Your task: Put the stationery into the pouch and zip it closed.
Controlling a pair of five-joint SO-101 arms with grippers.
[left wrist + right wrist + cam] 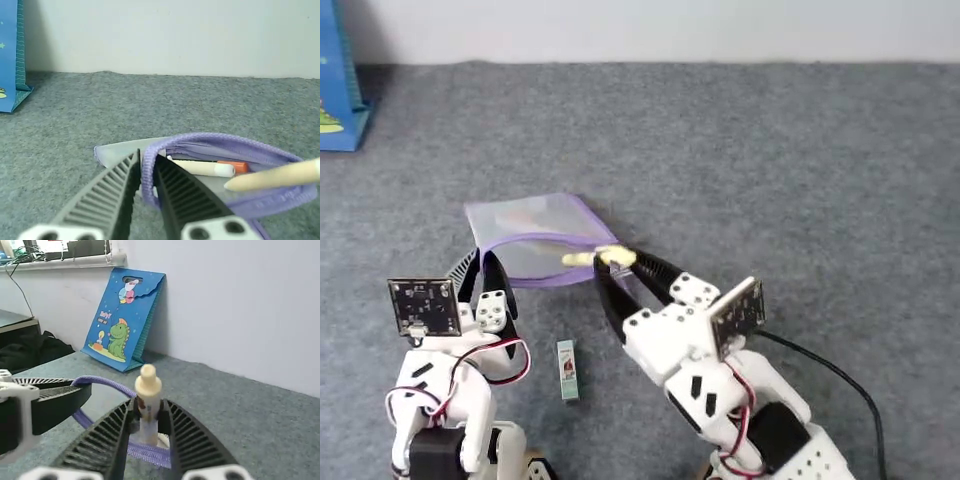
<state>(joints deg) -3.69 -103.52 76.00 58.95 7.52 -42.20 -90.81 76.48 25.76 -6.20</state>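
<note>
**Pouch held open, cream stick at its mouth**

- Pouch (530, 228): translucent, with a purple zip rim. It lies on the grey carpet (770, 170) at 9 o'clock from the middle of the high view, mouth open.
- Left gripper (483, 262): at the pouch's 7 o'clock corner. In the left wrist view, the left gripper (147, 159) has its fingers pinched together on the purple rim.
- Right gripper (612, 263): at 3 o'clock of the pouch, fingers clamped on a cream stick (595, 258). The stick's capped end lies over the zip rim.
- White marker (202, 167): beside an orange item, lying inside the pouch.
- Small green-and-white item (567, 370): on the carpet between the two arms, at 6 o'clock from the pouch and apart from it.
- Blue gift bag (335, 95): at the far 10 o'clock corner, against the wall.
</note>
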